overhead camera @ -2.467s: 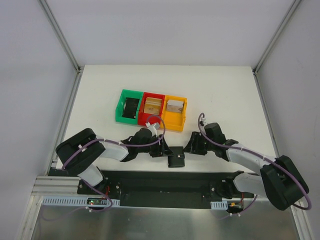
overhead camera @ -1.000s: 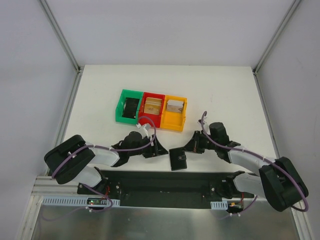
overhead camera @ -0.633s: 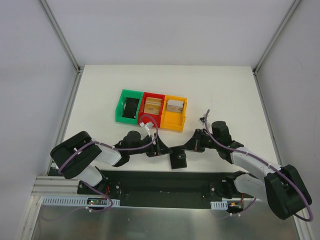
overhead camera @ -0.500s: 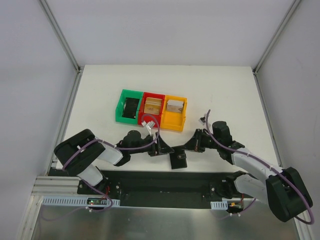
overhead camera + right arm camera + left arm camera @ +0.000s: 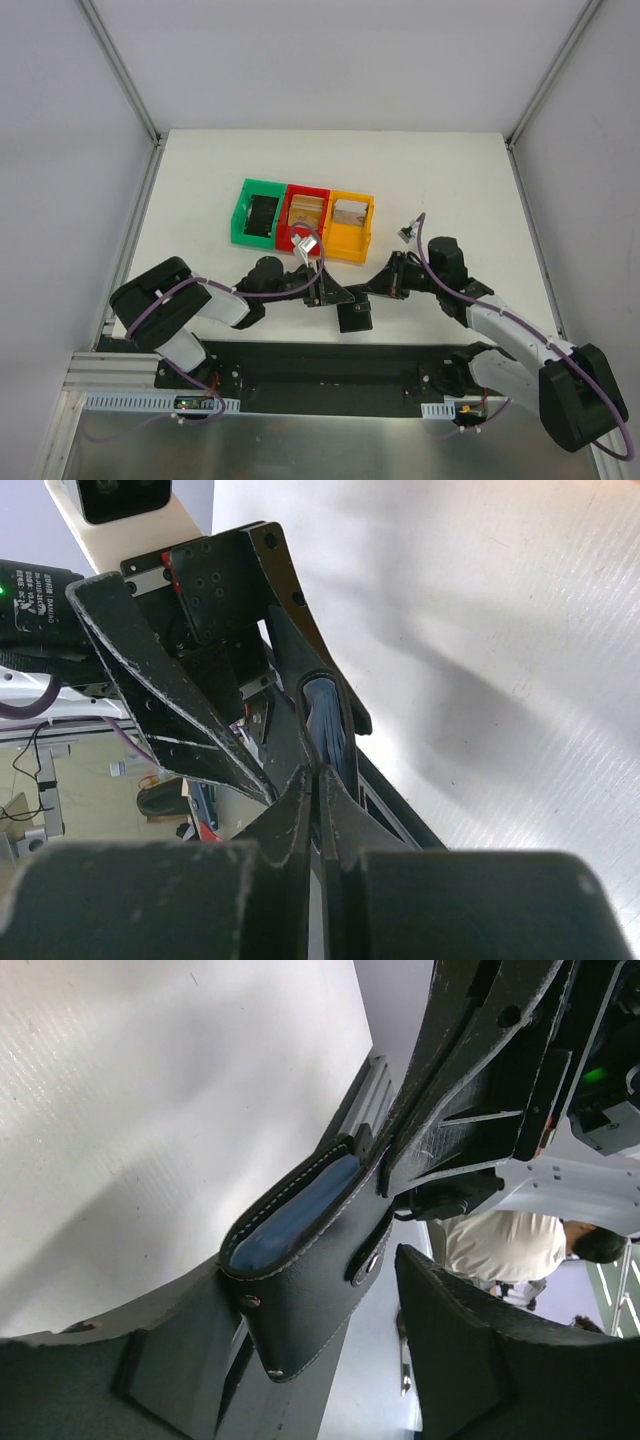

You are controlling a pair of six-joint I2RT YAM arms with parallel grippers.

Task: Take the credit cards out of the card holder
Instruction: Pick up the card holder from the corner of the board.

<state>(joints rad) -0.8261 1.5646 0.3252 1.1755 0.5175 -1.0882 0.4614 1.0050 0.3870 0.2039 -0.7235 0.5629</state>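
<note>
The wallet [image 5: 353, 316] is at the near edge of the table [image 5: 450, 180], between the two arms and well short of the green bin [image 5: 240, 215], red bin [image 5: 307, 190] and orange bin [image 5: 350, 246]. It is folded nearly shut and held up clear of the table, with a sliver of its blue panel [image 5: 295, 1215] showing in the fold.

The right gripper [image 5: 372, 288] reaches in from the right. Its jaws are pressed together at the wallet's edge and pinch one flap there.

The left gripper [image 5: 328, 292] comes from the other side with its jaws apart, and the wallet sits between them. In the left wrist view one finger [image 5: 460, 1360] stands clear of the wallet's snap side, with a strip of background between them. The other finger [image 5: 150, 1380] lies along the wallet's back. The angle is poor, so I cannot tell whether it touches the wallet.
</note>
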